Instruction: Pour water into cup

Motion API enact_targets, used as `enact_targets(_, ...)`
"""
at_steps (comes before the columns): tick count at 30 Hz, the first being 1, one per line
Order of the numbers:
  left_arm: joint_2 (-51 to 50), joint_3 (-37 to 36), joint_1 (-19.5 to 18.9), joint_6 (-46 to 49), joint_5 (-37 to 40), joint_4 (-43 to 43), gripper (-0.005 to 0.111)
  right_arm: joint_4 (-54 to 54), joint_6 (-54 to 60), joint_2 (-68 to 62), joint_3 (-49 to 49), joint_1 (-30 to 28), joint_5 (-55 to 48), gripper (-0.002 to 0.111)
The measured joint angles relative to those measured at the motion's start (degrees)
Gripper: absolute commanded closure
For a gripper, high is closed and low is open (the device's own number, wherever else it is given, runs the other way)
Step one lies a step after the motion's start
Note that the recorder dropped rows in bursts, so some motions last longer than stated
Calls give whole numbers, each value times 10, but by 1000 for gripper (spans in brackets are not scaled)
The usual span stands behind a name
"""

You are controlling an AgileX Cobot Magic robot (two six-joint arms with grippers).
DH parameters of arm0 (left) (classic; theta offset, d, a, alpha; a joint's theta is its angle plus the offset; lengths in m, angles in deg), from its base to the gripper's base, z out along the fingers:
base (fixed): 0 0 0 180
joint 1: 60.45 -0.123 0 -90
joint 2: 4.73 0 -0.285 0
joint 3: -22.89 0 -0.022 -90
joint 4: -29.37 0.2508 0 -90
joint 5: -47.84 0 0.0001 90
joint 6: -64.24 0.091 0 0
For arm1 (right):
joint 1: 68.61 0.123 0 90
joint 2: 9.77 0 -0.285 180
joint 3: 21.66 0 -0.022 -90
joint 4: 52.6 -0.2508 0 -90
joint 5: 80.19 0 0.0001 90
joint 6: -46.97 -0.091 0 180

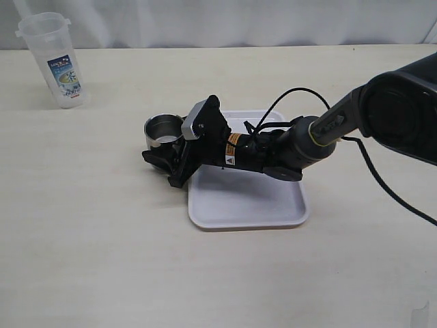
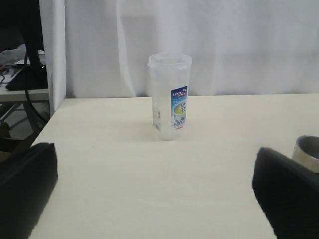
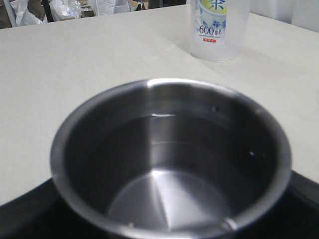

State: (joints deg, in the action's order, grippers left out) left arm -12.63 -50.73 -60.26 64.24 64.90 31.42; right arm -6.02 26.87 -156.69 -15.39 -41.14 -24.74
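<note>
— Where's the cup (image 1: 164, 130)?
— Upright on the surface (image 1: 102, 225), just beside the tray (image 1: 246, 205), between the jaws of the right end effector (image 1: 166, 152).
— Clamped on it?
— I can't tell whether they press on it or only flank it.
— And the left end effector (image 2: 154, 199)?
— Fingers wide apart, holding nothing, facing the container (image 2: 169, 97), which stands well apart from the cup.

Silver cup (image 1: 158, 139), white tray (image 1: 247, 199), beige table (image 1: 102, 239)
</note>
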Motion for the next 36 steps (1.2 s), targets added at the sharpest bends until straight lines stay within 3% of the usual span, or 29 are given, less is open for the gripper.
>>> enact_targets(12,0,-34,0,0,-55,0,4,0,0,0,0,0,0,104)
enact_targets(36,0,-34,0,0,-27,2,4,0,0,0,0,0,0,104)
